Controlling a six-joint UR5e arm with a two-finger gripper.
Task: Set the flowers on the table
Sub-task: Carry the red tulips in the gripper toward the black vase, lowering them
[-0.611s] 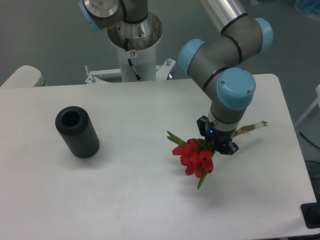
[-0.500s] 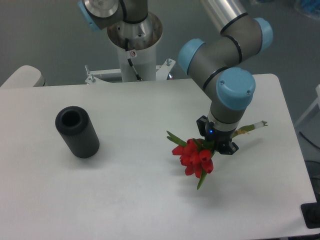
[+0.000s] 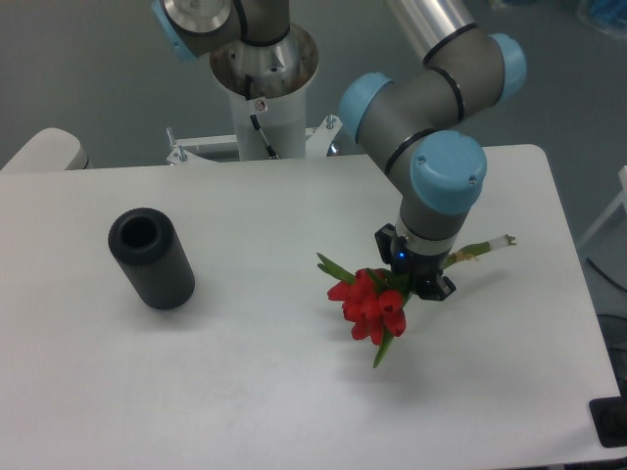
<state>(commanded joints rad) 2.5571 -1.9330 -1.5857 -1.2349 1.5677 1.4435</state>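
Note:
The flowers [image 3: 368, 305], red blooms with green leaves, hang at the middle right of the white table [image 3: 245, 382]. Their pale stems [image 3: 485, 247] stick out to the right of the wrist. My gripper [image 3: 415, 279] points down and is shut on the stems just behind the blooms. The bunch lies nearly level and casts a shadow on the tabletop below it. The fingertips are hidden behind the leaves and the gripper body.
A black cylinder with a hollow centre [image 3: 151, 258] stands upright at the left of the table. The robot's base column [image 3: 263, 88] stands at the table's far edge. The table's right edge is close to the stems.
The arm has shifted a little to the left and away from the camera, carrying the flowers with it. The black cylinder has not moved.

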